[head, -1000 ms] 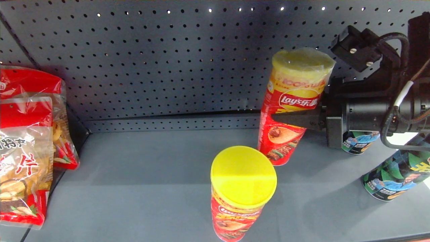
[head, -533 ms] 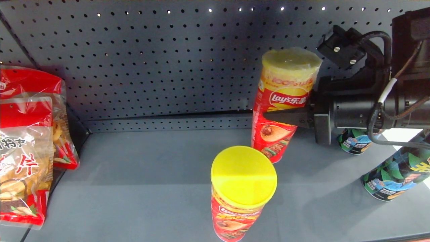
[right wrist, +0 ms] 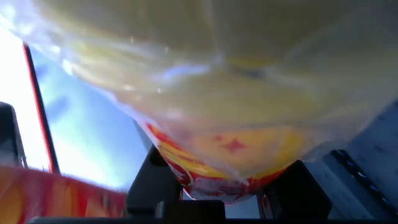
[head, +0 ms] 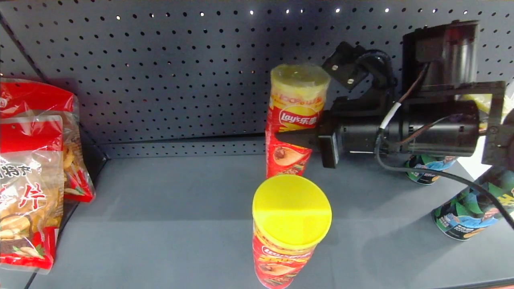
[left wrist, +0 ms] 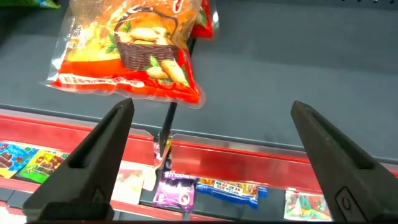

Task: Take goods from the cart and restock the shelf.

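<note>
My right gripper (head: 290, 139) is shut on a red chips can (head: 295, 116) with a plastic-wrapped yellow top, holding it almost upright near the back of the grey shelf (head: 168, 208). The can's base is hidden behind a second red chips can (head: 290, 230) with a yellow lid, which stands at the shelf's front. In the right wrist view the held can (right wrist: 236, 99) sits between the right gripper (right wrist: 230, 196) fingers. My left gripper (left wrist: 217, 168) hangs open at the shelf's front edge, below a red snack bag (left wrist: 130, 56).
Red snack bags (head: 28, 172) lean at the shelf's left end. Two dark printed cans (head: 470, 212) (head: 427, 166) stand at the right, under my right arm. A perforated back panel (head: 180, 72) closes the rear. A red price strip (left wrist: 249, 155) runs along the shelf edge.
My right arm has carried the held chips can leftward along the shelf to a spot directly behind the front can. The front can and the bags have stayed put.
</note>
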`<state>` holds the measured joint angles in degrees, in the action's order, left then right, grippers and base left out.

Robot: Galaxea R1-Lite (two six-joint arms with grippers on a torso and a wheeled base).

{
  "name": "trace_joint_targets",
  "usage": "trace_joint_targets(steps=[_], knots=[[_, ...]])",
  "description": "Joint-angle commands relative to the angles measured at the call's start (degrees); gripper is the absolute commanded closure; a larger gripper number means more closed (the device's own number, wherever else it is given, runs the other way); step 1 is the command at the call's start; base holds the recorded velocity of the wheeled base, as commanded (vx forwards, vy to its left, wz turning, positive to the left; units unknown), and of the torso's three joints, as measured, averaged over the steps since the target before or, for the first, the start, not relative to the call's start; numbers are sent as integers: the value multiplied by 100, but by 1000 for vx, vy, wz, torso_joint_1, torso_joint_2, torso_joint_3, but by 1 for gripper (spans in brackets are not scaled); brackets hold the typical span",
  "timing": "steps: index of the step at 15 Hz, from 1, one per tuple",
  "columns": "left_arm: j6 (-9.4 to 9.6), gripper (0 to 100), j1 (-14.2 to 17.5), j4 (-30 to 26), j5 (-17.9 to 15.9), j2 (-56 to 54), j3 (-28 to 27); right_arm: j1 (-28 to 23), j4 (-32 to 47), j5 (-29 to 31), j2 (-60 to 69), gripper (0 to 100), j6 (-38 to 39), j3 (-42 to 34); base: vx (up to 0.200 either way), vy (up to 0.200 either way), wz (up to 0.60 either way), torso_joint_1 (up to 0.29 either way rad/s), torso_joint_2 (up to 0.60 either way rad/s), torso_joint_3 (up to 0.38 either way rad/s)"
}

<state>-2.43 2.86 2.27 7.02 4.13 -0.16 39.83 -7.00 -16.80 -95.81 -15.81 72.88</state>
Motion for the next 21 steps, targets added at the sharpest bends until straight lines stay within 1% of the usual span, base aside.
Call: trace_joint_targets(steps=[1, 4, 6, 10, 21], knots=[[-4, 0, 4, 2, 1, 17, -2, 166, -118, 45, -492, 100, 78, 25, 0, 0, 0, 0, 0, 0], [-4, 0, 4, 2, 1, 17, -2, 166, -126, 54, -659, 100, 105, 95, 0, 0, 0, 0, 0, 0], [-4, 0, 4, 2, 1, 17, -2, 69, -302, 54, -747, 100, 113, 104, 0, 0, 0, 0, 0, 0], [-4, 0, 4, 2, 1, 17, -2, -203, -311, 45, -887, 100, 122, 315, 0, 0, 0, 0, 0, 0], [-4, 0, 4, 2, 1, 17, -2, -177, -311, 45, -922, 100, 131, 297, 0, 0, 0, 0, 0, 0]])
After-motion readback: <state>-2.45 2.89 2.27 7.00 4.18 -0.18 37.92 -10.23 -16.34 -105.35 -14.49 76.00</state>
